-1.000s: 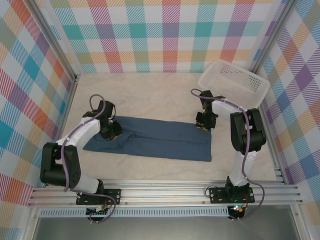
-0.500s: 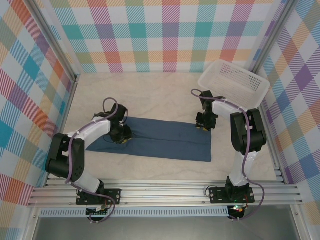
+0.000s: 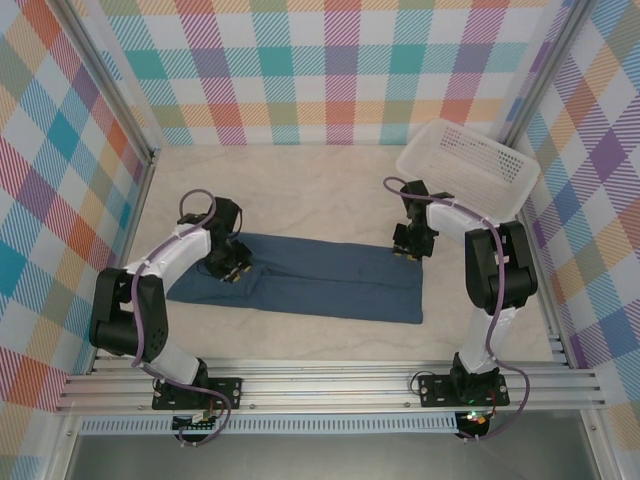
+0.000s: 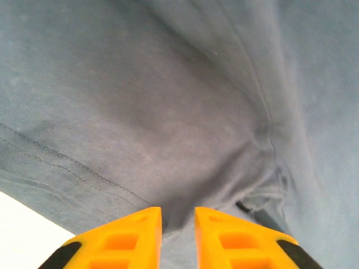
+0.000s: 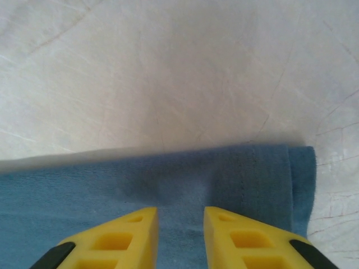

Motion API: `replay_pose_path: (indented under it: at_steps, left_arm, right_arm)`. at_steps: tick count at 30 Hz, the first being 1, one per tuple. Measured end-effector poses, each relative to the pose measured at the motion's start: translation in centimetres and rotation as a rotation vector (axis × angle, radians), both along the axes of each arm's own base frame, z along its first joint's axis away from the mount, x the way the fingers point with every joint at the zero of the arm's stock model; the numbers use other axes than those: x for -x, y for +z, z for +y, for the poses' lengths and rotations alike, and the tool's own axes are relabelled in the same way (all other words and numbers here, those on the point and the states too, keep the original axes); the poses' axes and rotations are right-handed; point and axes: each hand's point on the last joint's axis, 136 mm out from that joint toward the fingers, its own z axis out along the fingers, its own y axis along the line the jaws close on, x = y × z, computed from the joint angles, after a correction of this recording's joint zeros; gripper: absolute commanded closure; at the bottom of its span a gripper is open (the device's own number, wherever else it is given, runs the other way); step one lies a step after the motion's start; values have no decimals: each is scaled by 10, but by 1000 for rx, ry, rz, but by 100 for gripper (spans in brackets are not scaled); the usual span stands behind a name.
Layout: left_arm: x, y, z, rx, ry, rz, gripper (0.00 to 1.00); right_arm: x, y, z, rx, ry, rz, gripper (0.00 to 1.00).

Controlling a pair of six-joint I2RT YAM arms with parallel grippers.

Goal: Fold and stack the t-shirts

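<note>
One dark teal-blue t-shirt (image 3: 320,285) lies folded into a long flat band across the middle of the table. My left gripper (image 3: 230,268) stands on its left part, about midway between the far and near edges. In the left wrist view the orange fingers (image 4: 178,216) are nearly together, with a puckered ridge of the t-shirt (image 4: 168,112) pinched between them. My right gripper (image 3: 405,250) is at the band's far right corner. Its yellow fingers (image 5: 180,216) stand close together on the t-shirt (image 5: 168,174), a slight ridge of cloth between them, just behind the folded edge.
A white perforated basket (image 3: 470,165) sits tilted at the back right, close behind the right arm. Pale marbled tabletop (image 3: 300,190) lies bare beyond the cloth. Checked walls and metal posts close in the left, back and right sides.
My left gripper slid right along the shirt, then came back left and slightly farther away, shifting the cloth's left end a little. The right gripper stayed put.
</note>
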Motion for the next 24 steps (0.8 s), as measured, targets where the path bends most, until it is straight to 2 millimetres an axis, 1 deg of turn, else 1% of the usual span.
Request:
replay_pose_path:
  at_steps: [3, 5, 7, 10, 12, 13, 15, 18, 20, 21, 23, 24]
  left_arm:
    - [-2, -19, 4, -21, 66, 69, 82]
    - [-1, -32, 7, -32, 96, 117, 82]
    - [-2, -41, 9, -36, 116, 153, 83]
    - [-13, -41, 10, -35, 130, 174, 84]
    - [-24, -41, 11, -38, 134, 181, 84]
    - [-33, -40, 12, -43, 133, 183, 84]
    - [-56, -39, 13, -54, 121, 173, 84]
    - [-106, -38, 8, -51, 89, 115, 84]
    - [-146, -37, -2, -17, 61, 58, 83]
    - [-162, -36, -6, 0, 52, 35, 83]
    - [-199, -34, -22, 49, 24, -24, 83]
    - [-213, -33, -30, 68, 12, -50, 83]
  right_arm:
    - [12, -9, -3, 4, -5, 34, 73]
    - [12, -8, -2, -3, -11, 29, 73]
    - [12, -9, -2, -4, -15, 32, 73]
    - [14, -9, -2, -5, -29, 32, 73]
    - [18, -9, -3, -5, -37, 39, 73]
    - [22, -9, -3, -5, -44, 45, 73]
    - [31, -10, -2, -4, -56, 63, 73]
    - [52, -10, 3, -10, -74, 97, 73]
    - [70, -11, 12, -23, -80, 124, 72]
    - [77, -11, 17, -29, -79, 134, 72]
    - [95, -12, 33, -49, -75, 163, 72]
    - [103, -12, 42, -60, -71, 178, 72]
